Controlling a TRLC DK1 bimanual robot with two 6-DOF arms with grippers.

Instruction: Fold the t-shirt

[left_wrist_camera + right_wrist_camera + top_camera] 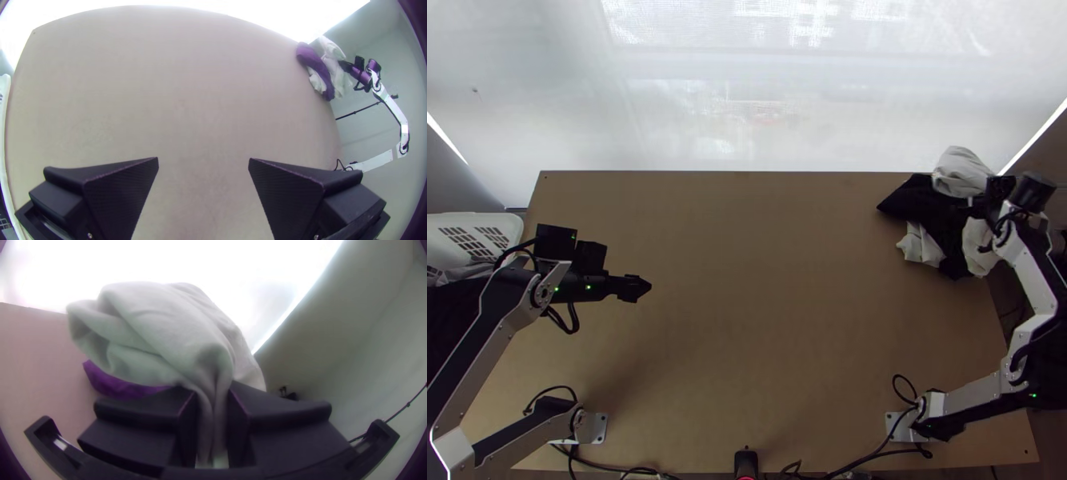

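Observation:
In the top view my left gripper [637, 288] is over the table's left part, and its fingers stand wide apart in the left wrist view, where the gripper [203, 162] holds nothing. At the table's back right corner, my right gripper [977, 203] is at a bunched pile of cloth. White cloth [958, 170] bulges up beside it, over black cloth [921, 200] that looks purple in the wrist views. The right wrist view shows the gripper [213, 393] shut on a gathered fold of the white cloth [155, 324]. Which piece is the t-shirt, I cannot tell.
A white basket [479, 232] with cloth in it stands beyond the table's left edge. The bare wooden table [763, 280] stretches between the arms. Cables run along its near edge, by a small black device [745, 462]. A bright screen [747, 88] hangs behind the table.

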